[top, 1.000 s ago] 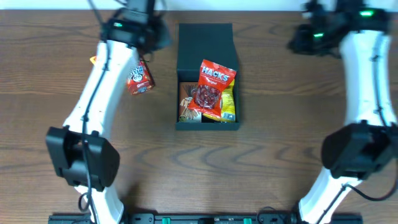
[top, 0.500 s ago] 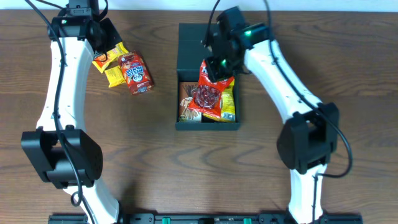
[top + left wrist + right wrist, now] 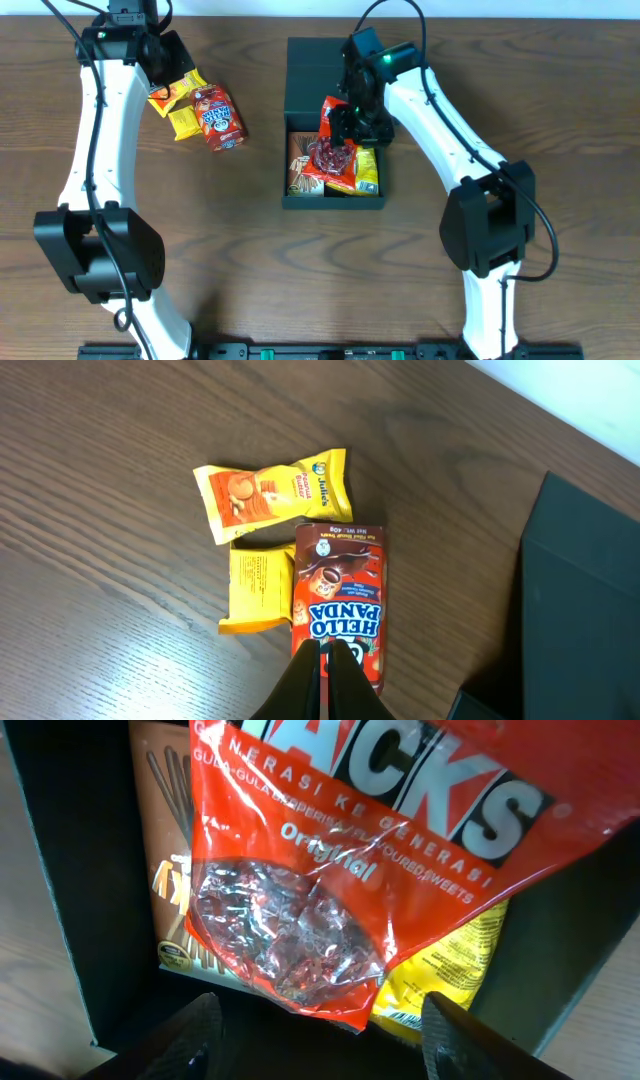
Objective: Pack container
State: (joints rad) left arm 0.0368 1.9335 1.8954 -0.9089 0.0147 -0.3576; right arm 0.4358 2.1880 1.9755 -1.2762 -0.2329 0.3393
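Cardboard, dark: the box (image 3: 333, 201) sits mid-table, flap lid folded back toward the far edge.
Contents: red bag (image 3: 340, 850) lies slanted on top of a brown stick-snack packet (image 3: 165, 870) and a yellow packet (image 3: 450, 970).
Right gripper (image 3: 325, 1035): low over the red bag, fingers spread wide, holding nothing.
Left gripper (image 3: 320, 675): fingers pressed together and empty, above the red biscuit carton (image 3: 338, 600).
Outside the box: the carton, an orange-yellow packet (image 3: 275, 495) and a plain yellow packet (image 3: 258, 588), close together, well left of the box.
Risk 1: slick film on the red bag could slip or catch on a finger, lifting the bag out as the arm rises.
Risk 2: pushing down on the bag may crush the brown packet beneath, or nudge the light box across the wood.
Risk 3: room looks short. With three items to come, the stack may ride above the rim and stop the lid closing.
Risk 4: left fingers lowered while shut would shove the carton, not grasp it.
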